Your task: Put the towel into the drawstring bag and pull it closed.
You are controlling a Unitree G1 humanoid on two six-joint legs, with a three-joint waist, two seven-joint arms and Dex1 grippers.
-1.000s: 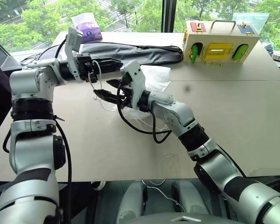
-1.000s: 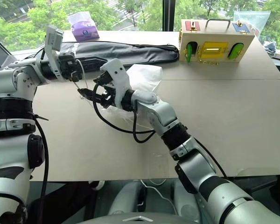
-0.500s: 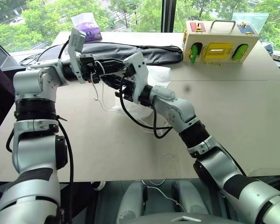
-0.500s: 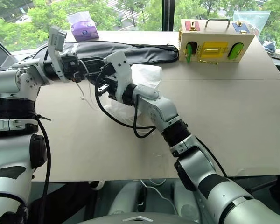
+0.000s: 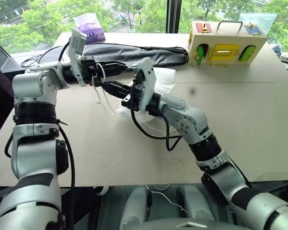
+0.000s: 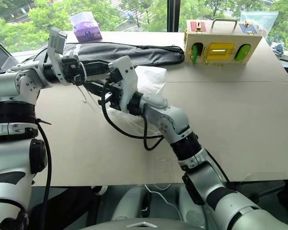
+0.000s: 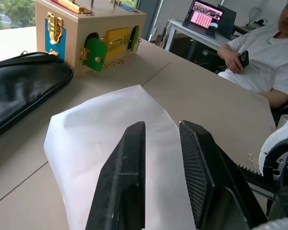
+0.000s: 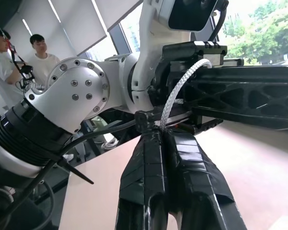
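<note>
Since a second ago, right gripper has gone from parted fingers out in front of the left arm to clenched on the white cord, close under the left gripper. Left gripper holds its place above the table, pointing toward the drawstring bag; its fingers stand a little apart over the fabric, and I cannot tell whether they pinch anything. Cord loop dangles below the left wrist. Bag lies crumpled on the table just behind the right forearm, near the black case. Wooden latch box sits well apart.
</note>
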